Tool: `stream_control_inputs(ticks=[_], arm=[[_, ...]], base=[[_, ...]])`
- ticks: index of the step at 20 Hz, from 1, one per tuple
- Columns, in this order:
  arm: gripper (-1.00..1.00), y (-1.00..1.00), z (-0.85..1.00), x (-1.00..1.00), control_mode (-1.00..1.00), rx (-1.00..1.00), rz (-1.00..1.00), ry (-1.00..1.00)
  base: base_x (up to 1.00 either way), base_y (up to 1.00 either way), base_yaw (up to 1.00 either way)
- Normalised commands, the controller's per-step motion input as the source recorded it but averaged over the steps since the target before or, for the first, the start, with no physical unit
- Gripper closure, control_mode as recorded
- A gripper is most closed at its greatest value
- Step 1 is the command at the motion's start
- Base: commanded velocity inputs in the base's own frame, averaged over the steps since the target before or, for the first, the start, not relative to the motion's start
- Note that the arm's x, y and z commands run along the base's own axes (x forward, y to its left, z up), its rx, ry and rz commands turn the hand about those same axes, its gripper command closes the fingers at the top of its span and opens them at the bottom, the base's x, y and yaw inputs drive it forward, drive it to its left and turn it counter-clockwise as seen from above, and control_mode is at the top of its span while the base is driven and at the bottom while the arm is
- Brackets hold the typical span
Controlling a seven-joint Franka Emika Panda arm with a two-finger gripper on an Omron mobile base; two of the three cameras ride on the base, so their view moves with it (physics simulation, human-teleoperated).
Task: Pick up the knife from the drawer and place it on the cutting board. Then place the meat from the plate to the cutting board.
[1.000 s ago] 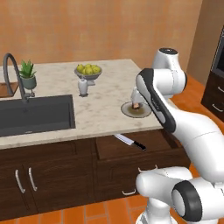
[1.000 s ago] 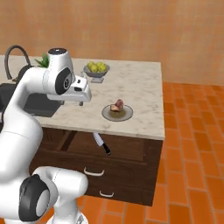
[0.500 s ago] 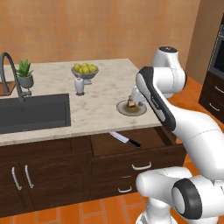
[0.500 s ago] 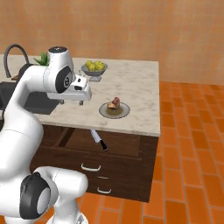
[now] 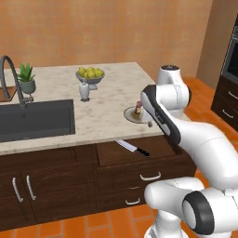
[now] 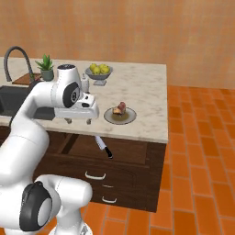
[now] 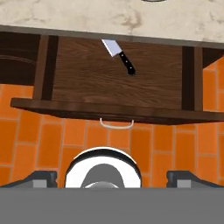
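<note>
- Hand [image 6: 79, 120] hangs above the open drawer [image 7: 87, 87], jaws spread wide and released, nothing between them.
- Knife [image 7: 119, 56] lies flat on the drawer floor, towards the back, blade tip partly tucked under the tabletop [image 5: 93, 111] edge, black handle pointing out towards the drawer front.
- Risk: coming straight down, the hand could strike the overhanging tabletop edge, because the blade end sits beneath it. The handle end looks like the safer target.
- Risk: the knife lies at a slant across the drawer; if the jaws do not line up across the handle, they may push it sideways or skate it further back out of reach.
- Risk: a thin, flat knife on a flat floor leaves little to pinch; fingertips may scrape the wood and close on nothing.
- Meat [image 6: 120, 108] sits on the plate [image 6: 111, 117] near the tabletop edge, well beyond the hand; a wide swing could clip it.
- Cutting board [image 5: 4, 94] appears far off past the sink [image 5: 32, 118], so a weakly held knife could slip in the long carry.
</note>
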Motion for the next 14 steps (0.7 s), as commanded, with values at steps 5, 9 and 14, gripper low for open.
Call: stream_control_inputs(ticks=[5, 9, 14], arm=[[-1.00, -0.13, -0.59, -0.05, -1.00, -0.01, -0.01, 0.08], [-1.00, -0.02, -0.62, -0.16, -1.00, 0.00, 0.00, 0.00], [-1.00, -0.13, -0.81, 0.44, -1.00, 0.02, 0.00, 0.00]], base=[[0.00, 0.00, 0.00], [0.00, 0.00, 0.00], [0.00, 0.00, 0.00]])
